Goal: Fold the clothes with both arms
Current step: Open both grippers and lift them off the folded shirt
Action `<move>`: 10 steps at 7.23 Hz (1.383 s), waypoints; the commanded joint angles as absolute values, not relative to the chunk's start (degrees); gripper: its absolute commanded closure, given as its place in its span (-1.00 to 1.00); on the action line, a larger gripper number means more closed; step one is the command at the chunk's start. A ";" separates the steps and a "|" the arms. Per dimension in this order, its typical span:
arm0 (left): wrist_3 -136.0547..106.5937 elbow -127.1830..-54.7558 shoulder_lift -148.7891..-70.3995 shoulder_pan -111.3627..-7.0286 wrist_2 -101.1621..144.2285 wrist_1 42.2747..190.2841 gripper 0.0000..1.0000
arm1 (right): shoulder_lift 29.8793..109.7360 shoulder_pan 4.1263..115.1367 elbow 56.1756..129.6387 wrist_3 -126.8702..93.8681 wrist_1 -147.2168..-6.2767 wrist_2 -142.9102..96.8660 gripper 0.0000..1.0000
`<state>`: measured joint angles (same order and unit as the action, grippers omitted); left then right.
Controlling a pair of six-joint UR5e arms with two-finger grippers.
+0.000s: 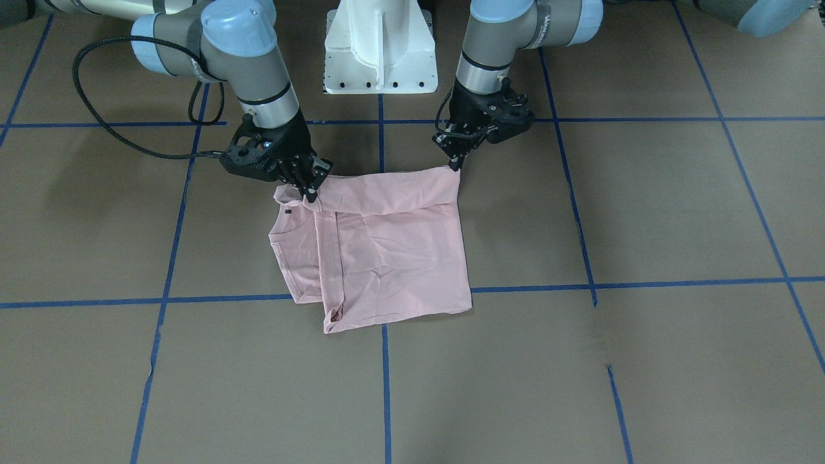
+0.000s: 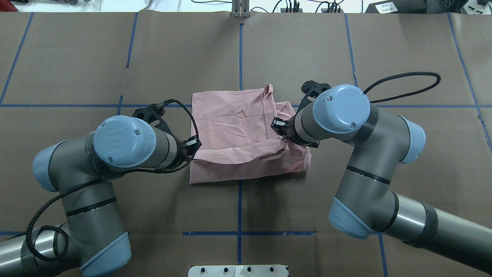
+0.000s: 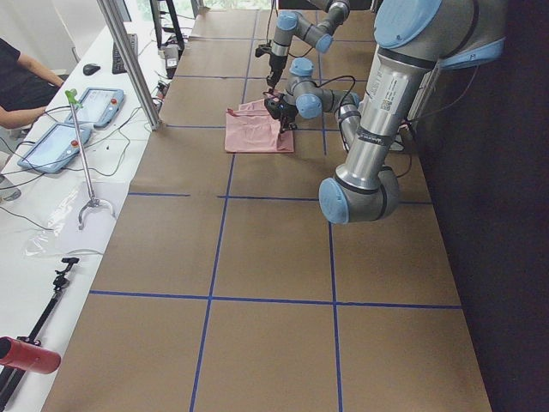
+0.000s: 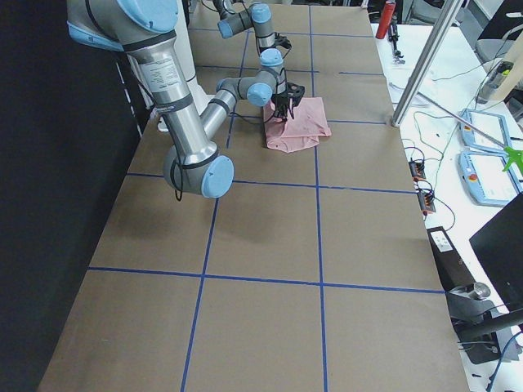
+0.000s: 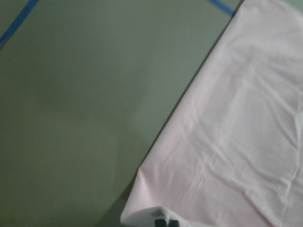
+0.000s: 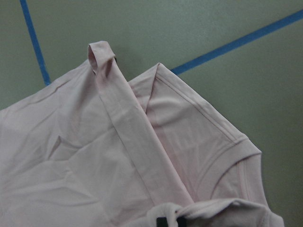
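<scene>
Exterior front-facing view, grippers: the right gripper is seen farther than the left gripper (image 1: 456, 166) from the robot-side edge of the table (image 1: 644, 212), neither one closer to the cloth.
Grip: both pairs of jaws are closed on the shirt (image 1: 393, 251), each pinching one end of its near edge, which is held raised.
Held edge: its long axis is laid at a slight slant to the robot-side edge.
Shirt: it is spread at mid-table, stretching from the grippers toward the far edge, with the sleeve (image 1: 293, 258) on the right arm's side.
Next move: a carry away from the robot, over the flat part, is judged to be called for.
</scene>
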<state>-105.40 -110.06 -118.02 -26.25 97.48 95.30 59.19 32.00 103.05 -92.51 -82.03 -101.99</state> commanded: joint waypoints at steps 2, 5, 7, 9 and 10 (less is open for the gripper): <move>-103.99 -100.36 -123.80 -33.89 97.56 98.77 1.00 | 51.98 37.33 87.96 -91.93 -73.68 -102.22 1.00; -95.94 -78.52 -129.54 -41.04 97.38 115.28 -0.98 | 42.12 42.09 66.24 -90.45 -62.44 -101.96 -0.98; -94.75 -78.49 -129.73 -43.06 97.64 115.66 -1.00 | 41.22 44.73 63.37 -88.60 -62.23 -102.83 -1.00; -92.40 -78.75 -129.64 -44.81 101.30 115.58 -1.00 | 41.13 49.28 63.10 -85.29 -62.49 -109.66 -1.00; -88.81 -79.97 -129.03 -47.00 106.30 115.05 -1.00 | 41.31 52.00 63.11 -80.56 -62.93 -112.21 -1.00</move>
<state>-92.21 -79.02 -129.50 -44.86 101.52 115.45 41.24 48.88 63.20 -85.18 -62.54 -108.87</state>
